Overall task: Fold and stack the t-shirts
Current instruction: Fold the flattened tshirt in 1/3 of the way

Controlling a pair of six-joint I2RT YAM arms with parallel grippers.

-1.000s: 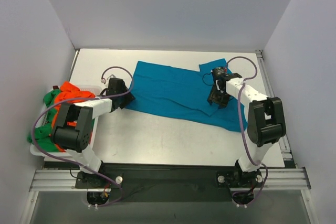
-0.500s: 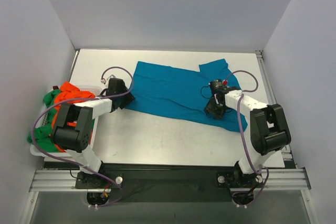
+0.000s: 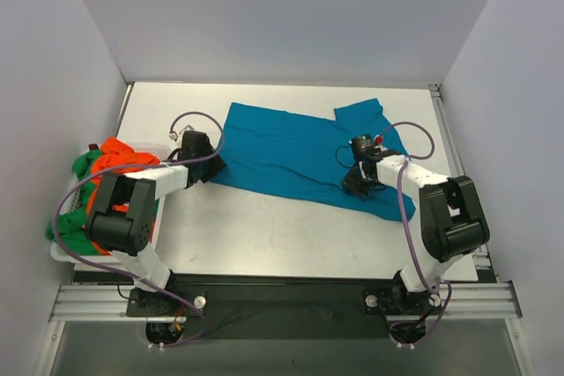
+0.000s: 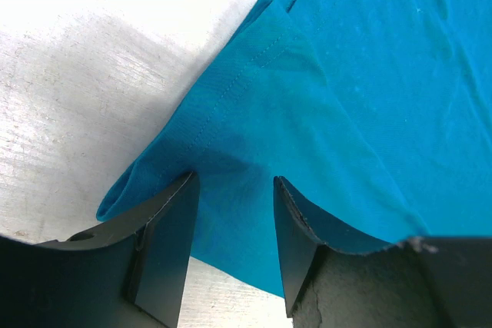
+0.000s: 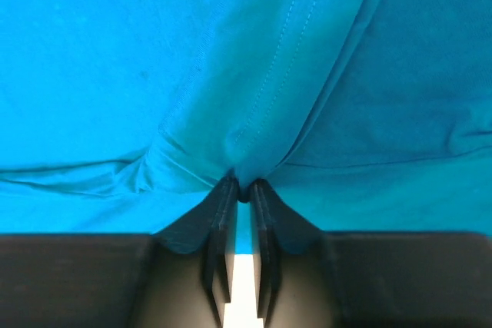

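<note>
One teal t-shirt [image 3: 282, 147] lies spread on table [image 3: 264, 235]. Soft, light, limp cloth: judged best pinched at hem/corner, w/ both hands. Raised fold is clamped in right hand [image 5: 244, 186]; left hand [image 4: 234, 183] gapes astride corner, gripping nothing.

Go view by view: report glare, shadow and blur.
Top view: even light, sharp, hardly any shadow on the table. Left wrist view: table washed out white at upper left, grey shadow beside the blue shirt. Right wrist view: right claw dark and slightly soft at the bottom.
</note>
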